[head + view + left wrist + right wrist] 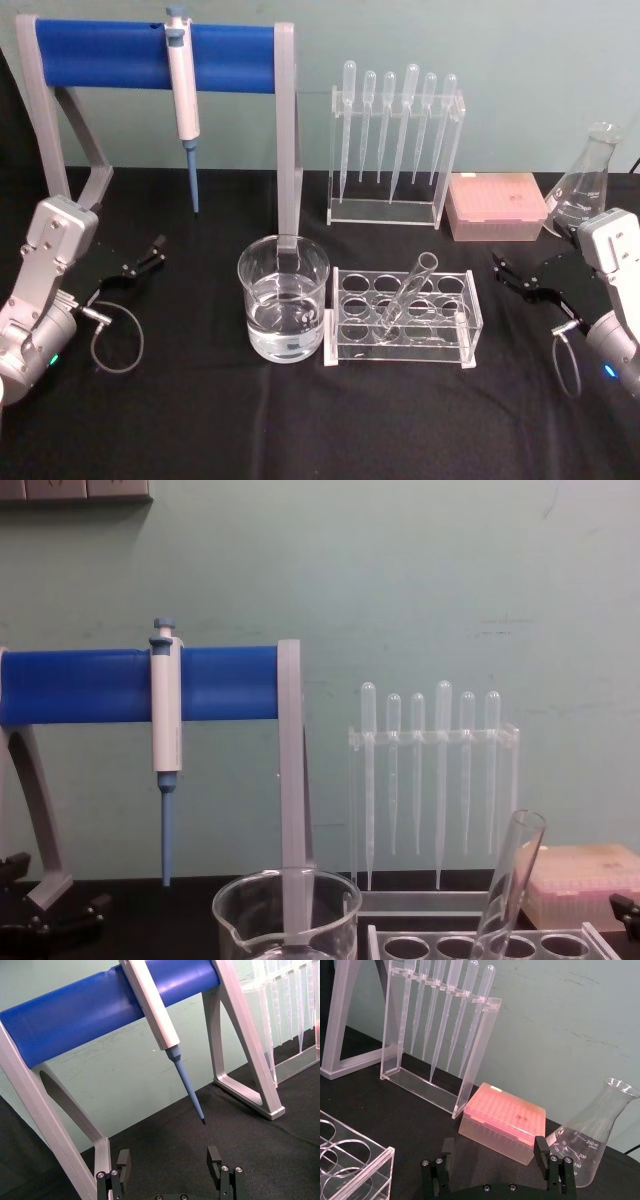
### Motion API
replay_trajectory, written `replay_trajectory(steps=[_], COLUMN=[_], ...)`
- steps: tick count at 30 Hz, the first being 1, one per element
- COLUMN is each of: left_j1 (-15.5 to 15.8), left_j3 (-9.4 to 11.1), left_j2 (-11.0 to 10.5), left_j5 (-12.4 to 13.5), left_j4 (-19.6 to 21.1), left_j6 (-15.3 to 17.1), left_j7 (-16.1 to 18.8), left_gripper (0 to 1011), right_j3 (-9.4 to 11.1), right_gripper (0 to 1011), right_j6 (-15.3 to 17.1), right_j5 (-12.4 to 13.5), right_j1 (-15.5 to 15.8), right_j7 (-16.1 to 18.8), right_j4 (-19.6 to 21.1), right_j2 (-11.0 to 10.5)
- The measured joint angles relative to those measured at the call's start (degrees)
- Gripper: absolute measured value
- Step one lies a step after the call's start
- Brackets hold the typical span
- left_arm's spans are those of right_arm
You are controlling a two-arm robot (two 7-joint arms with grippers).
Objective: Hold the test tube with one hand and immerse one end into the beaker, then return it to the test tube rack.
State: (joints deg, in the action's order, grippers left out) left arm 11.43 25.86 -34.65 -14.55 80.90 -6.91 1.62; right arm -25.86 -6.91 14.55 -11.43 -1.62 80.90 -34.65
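The test tube [408,288] leans tilted in a hole of the clear rack [470,335], open rim up and to the right; the chest view shows the test tube [512,885] from the side. The beaker [284,298], partly filled with clear liquid, stands just left of the rack, and the beaker [287,912] appears low in the chest view. My left gripper [148,255] rests open at the left of the table, well apart from the beaker; its wrist view shows the left gripper [169,1161] empty. My right gripper [506,269] is open to the right of the rack, and the right gripper [492,1151] holds nothing.
A white-and-blue pipettor [183,95] hangs on a stand with a blue bar [105,42] behind the beaker. A clear holder of plastic pipettes [395,140], a pink tip box [497,207] and a conical flask [585,180] stand at the back right. Black cloth covers the table.
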Motion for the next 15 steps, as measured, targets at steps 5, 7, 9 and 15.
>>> replay_trajectory(steps=[5,7,9,15], left_j1=[0.0,0.0,0.0,0.0], left_j3=[0.0,0.0,0.0,0.0], left_j2=[0.0,0.0,0.0,0.0], left_j5=[0.0,0.0,0.0,0.0], left_j4=[0.0,0.0,0.0,0.0], left_j6=[0.0,0.0,0.0,0.0], left_j7=[0.0,0.0,0.0,0.0], left_gripper=[1000,1000,1000,1000], right_j3=[0.0,0.0,0.0,0.0], right_gripper=[1003,1003,1002,1002], right_j6=[0.0,0.0,0.0,0.0], right_j5=[0.0,0.0,0.0,0.0], right_j1=[0.0,0.0,0.0,0.0], right_j7=[0.0,0.0,0.0,0.0], right_j4=[0.0,0.0,0.0,0.0], right_j2=[0.0,0.0,0.0,0.0])
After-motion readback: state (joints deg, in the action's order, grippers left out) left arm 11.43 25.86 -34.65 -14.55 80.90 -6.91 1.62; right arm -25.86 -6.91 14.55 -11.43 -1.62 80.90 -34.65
